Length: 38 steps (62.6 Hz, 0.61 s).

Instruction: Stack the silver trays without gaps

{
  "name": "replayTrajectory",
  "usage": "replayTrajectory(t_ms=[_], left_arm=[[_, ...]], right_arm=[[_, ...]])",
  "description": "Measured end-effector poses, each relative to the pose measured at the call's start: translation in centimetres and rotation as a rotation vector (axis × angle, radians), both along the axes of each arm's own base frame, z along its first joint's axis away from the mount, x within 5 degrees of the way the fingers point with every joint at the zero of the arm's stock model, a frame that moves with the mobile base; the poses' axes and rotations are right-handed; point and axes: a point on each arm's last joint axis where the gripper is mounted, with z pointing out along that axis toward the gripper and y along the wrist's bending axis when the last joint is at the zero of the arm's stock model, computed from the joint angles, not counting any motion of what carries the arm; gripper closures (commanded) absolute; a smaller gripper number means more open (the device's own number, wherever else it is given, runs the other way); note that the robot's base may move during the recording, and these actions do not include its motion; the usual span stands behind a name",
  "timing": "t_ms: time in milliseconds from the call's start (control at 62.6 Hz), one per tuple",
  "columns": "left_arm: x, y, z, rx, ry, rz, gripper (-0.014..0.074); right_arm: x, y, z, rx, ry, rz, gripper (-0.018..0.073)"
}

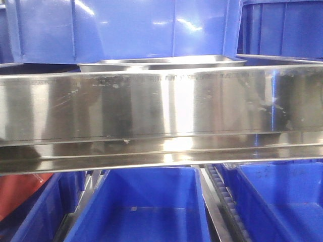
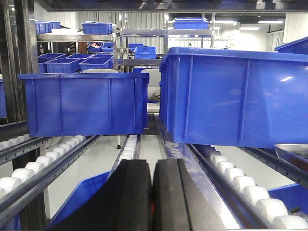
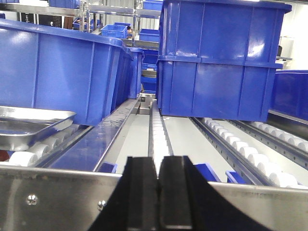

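Roller rack (image 2: 240,185) with sloped lanes. A wide steel front band (image 1: 161,106) runs across the front view and hides most of the shelf floor behind it. Blue bins (image 1: 126,25) sit on the lanes: in the left wrist view one stands left (image 2: 84,103) and a bigger one right (image 2: 236,96), and in the right wrist view there is one left (image 3: 62,77) and a stacked pair right (image 3: 216,62). The silver tray (image 1: 161,62) sits on the upper shelf just behind the band, in front of a blue bin, roughly centred in the front view. Only its rim shows there, so I can't tell whether it is one tray or several nested, and no second separate tray is in view. Its near edge runs parallel to the band; its depth is hidden, so its long axis can't be told for certain. Key relation: the tray lies between the two arms. For the left gripper (image 2: 152,202) it is off to the right, with only a corner at the frame edge (image 2: 294,150). For the right gripper (image 3: 158,192) it is off to the left on the rollers (image 3: 29,122), with far more of it in frame. So the right arm is probably nearer. Both grippers have their pads pressed together with nothing between them, and both point straight down a lane rather than at the tray. Either one would need to open and shift sideways toward the tray rim.
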Motion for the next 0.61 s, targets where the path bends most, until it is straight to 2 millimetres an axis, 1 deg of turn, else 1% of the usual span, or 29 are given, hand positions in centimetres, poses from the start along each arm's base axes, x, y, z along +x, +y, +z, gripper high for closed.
replayTrajectory(t_ms=[415,511,607], left_arm=[[0.0,0.0,0.0,0.000,0.000,0.000,0.0592],[0.0,0.0,0.0,0.000,0.000,0.000,0.0592],[0.0,0.0,0.0,0.000,0.000,0.000,0.0592]], right_arm=[[0.0,0.0,0.1,0.000,-0.007,0.000,0.0640],[-0.1,0.0,0.4,0.000,-0.048,0.002,0.0640],[-0.2,0.0,1.2,0.000,-0.131,0.005,0.0640]])
